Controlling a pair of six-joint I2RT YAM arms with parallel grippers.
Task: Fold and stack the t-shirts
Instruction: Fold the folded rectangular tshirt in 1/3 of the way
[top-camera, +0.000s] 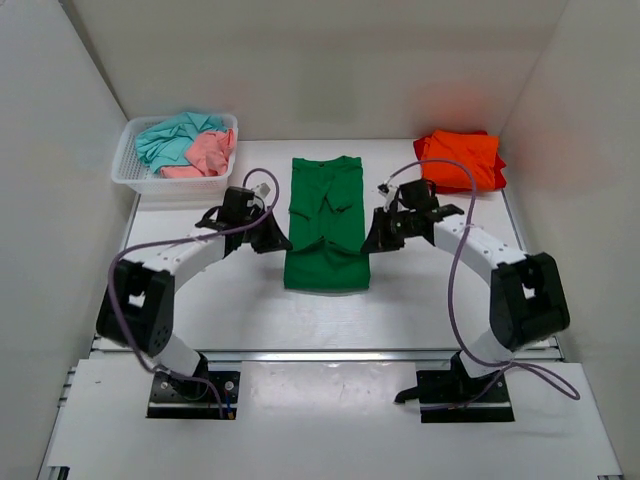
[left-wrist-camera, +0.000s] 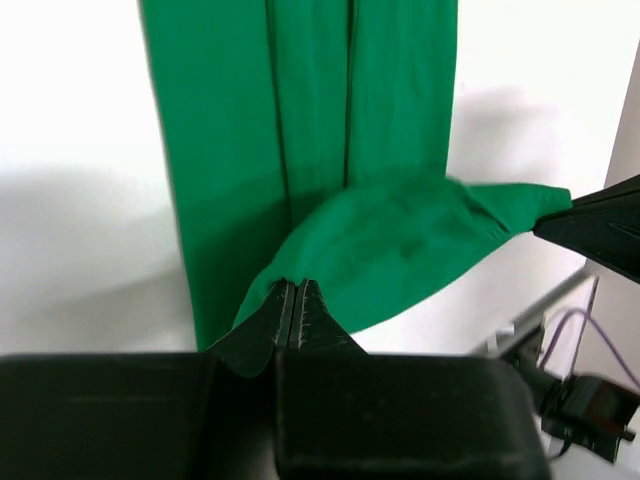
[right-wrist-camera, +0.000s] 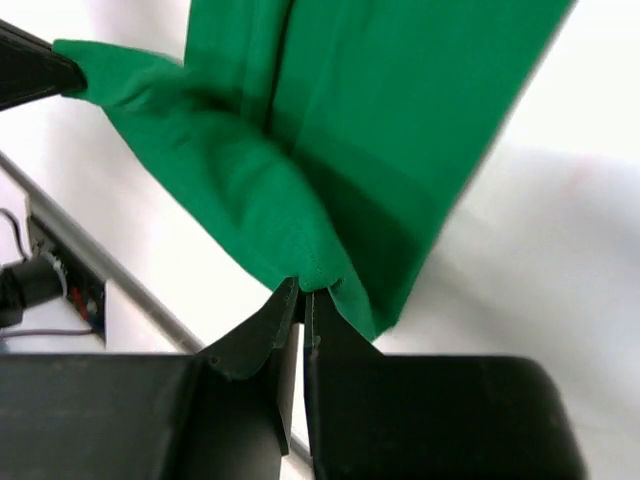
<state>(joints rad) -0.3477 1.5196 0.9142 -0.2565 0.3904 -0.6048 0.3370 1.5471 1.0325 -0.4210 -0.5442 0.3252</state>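
A green t-shirt (top-camera: 325, 200) lies lengthwise in the middle of the table, its sides folded in. Its near end is lifted off the table and doubled over. My left gripper (top-camera: 283, 243) is shut on the left corner of that end, and its tips (left-wrist-camera: 297, 285) pinch the green cloth (left-wrist-camera: 380, 240). My right gripper (top-camera: 370, 243) is shut on the right corner, and its tips (right-wrist-camera: 305, 290) hold the hem of the green cloth (right-wrist-camera: 260, 190). An orange t-shirt (top-camera: 462, 160) lies folded at the back right. Teal (top-camera: 170, 140) and pink (top-camera: 205, 155) t-shirts lie crumpled in the basket.
The white mesh basket (top-camera: 128, 170) stands at the back left corner. White walls close in the table on the left, back and right. Both arms reach inward from the near edge, with purple cables looping over them.
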